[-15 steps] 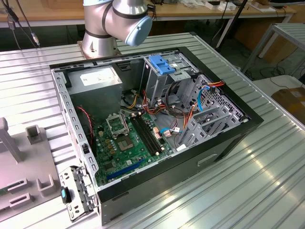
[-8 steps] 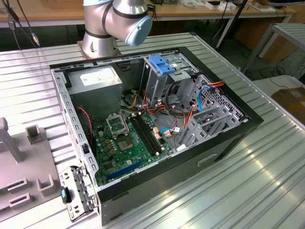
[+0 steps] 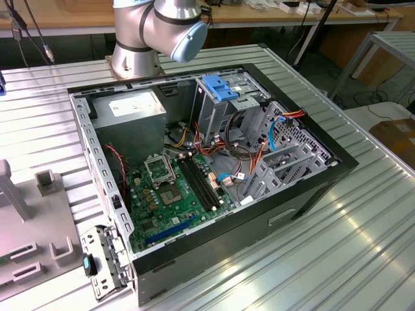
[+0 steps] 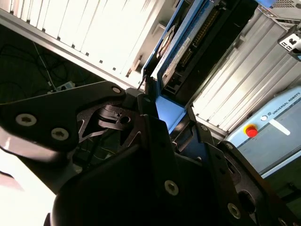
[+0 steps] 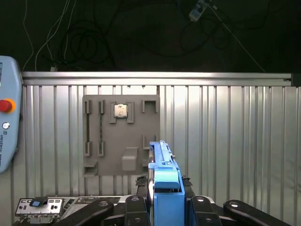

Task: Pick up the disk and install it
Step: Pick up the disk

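In both wrist views my gripper (image 5: 162,200) is shut on the disk (image 5: 163,176), which stands edge-on between the black fingers (image 5: 136,207), its blue plastic frame upward. In the second wrist view the disk (image 4: 200,44) reaches away from the gripper (image 4: 168,112), showing its dark underside, a connector row and the blue side rails. It hangs high over the ribbed metal table (image 5: 225,132). In the exterior view the open computer case (image 3: 311,188) lies on its side, and the arm's base (image 3: 146,39) stands behind it.
Inside the case are a grey power-supply box (image 3: 133,107), a metal cage with a blue handle (image 3: 224,91), a green motherboard (image 3: 175,188) and loose cables. A grey fixture plate (image 5: 121,141) carries a chip (image 5: 121,110). A pendant with a red button (image 5: 5,106) lies beside it.
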You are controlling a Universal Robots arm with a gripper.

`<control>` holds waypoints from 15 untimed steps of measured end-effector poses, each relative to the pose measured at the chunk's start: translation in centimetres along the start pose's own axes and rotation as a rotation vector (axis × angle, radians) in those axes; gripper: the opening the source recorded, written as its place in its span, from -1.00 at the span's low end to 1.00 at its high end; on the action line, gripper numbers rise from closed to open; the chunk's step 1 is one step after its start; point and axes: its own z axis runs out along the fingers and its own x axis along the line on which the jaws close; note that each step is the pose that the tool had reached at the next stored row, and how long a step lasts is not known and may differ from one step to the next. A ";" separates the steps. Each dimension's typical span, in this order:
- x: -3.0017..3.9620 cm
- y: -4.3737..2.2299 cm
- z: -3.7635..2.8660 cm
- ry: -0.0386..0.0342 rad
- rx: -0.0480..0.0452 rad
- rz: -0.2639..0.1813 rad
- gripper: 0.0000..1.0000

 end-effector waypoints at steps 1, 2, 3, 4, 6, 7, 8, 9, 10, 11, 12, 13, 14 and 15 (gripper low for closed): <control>0.00 -0.21 0.01 0.0000 0.0000 0.000 -0.26; 0.00 -0.30 0.01 -0.0001 0.0001 0.000 -0.26; 0.00 -0.40 0.00 0.0000 0.0000 0.000 -0.26; 0.00 -0.54 0.01 0.0000 0.0000 0.000 -0.26; 0.00 -0.83 0.01 0.0000 0.0001 0.000 -0.26; 0.00 -0.94 0.01 -0.0001 0.0001 0.000 -0.26; 0.00 -1.04 0.01 0.0000 0.0000 0.000 -0.26; 0.00 -1.20 0.01 0.0000 0.0000 0.000 -0.26; 0.00 -1.33 0.01 0.0000 0.0000 0.000 -0.26; 0.00 -1.40 0.01 0.0000 0.0000 0.000 -0.26; -0.01 -1.47 0.01 0.0000 0.0000 0.000 -0.26; 0.00 -1.57 0.02 0.0000 0.0000 0.000 -0.26; -0.01 -1.65 0.02 0.0000 0.0001 0.000 -0.26; -0.01 -1.74 0.02 0.0000 0.0000 0.000 -0.26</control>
